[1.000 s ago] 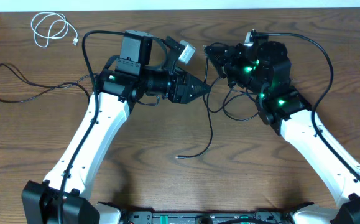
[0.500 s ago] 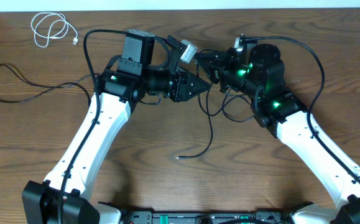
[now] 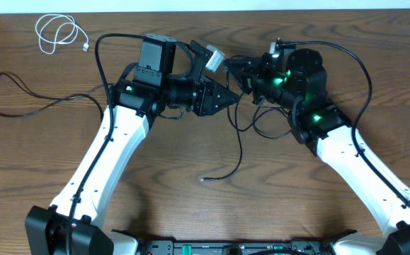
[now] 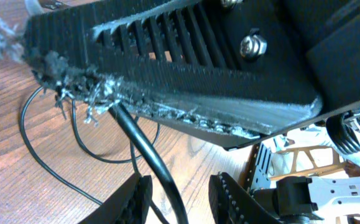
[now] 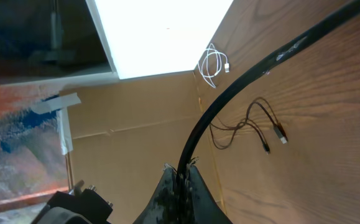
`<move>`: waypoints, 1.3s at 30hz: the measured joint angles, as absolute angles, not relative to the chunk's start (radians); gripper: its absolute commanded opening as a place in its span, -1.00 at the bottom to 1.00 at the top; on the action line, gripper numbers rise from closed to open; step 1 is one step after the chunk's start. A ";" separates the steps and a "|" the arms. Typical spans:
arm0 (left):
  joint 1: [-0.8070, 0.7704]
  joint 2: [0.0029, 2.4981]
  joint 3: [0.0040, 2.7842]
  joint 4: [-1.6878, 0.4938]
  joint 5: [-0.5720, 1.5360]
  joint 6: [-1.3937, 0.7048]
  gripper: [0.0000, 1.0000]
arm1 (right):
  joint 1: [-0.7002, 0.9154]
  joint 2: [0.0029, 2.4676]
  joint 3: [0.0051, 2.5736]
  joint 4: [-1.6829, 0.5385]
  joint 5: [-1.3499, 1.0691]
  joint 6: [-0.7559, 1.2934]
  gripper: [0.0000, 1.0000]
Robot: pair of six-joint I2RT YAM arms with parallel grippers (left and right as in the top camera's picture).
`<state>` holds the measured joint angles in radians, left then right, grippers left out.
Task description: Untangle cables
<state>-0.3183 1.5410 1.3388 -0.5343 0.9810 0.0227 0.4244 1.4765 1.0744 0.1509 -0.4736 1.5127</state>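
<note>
The coiled white cable (image 3: 57, 33) lies at the far left of the worktop (image 3: 282, 205), with a loose black cable (image 3: 27, 99) just below it; at centre, the left end effector (image 3: 231, 99) has its fingers (image 4: 136, 199) either side of the tangled black cable (image 3: 238, 145), though I cannot tell whether they pinch it. Just to its right, the right end effector (image 5: 181, 179) is clamped tight on a black strand of that tangle.

Left arm (image 3: 112, 149) and right arm (image 3: 360, 163) angled inward, left tool (image 4: 178, 193) slightly parted, right tool (image 5: 181, 177) pinched closed.
</note>
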 measured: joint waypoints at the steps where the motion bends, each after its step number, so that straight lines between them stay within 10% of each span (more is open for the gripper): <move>1: -0.318 1.541 1.339 -0.534 0.981 0.023 -0.28 | 0.422 1.477 1.074 0.150 -0.474 1.517 -0.98; 39: -0.318 1.541 1.339 -0.477 1.019 -0.052 -0.63 | 0.397 1.477 1.074 0.162 -0.525 1.535 -0.97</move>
<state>-0.3183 1.5410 1.3388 -0.4767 1.0191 -0.0521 0.3969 1.4765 1.0744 0.1619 -0.5247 1.5349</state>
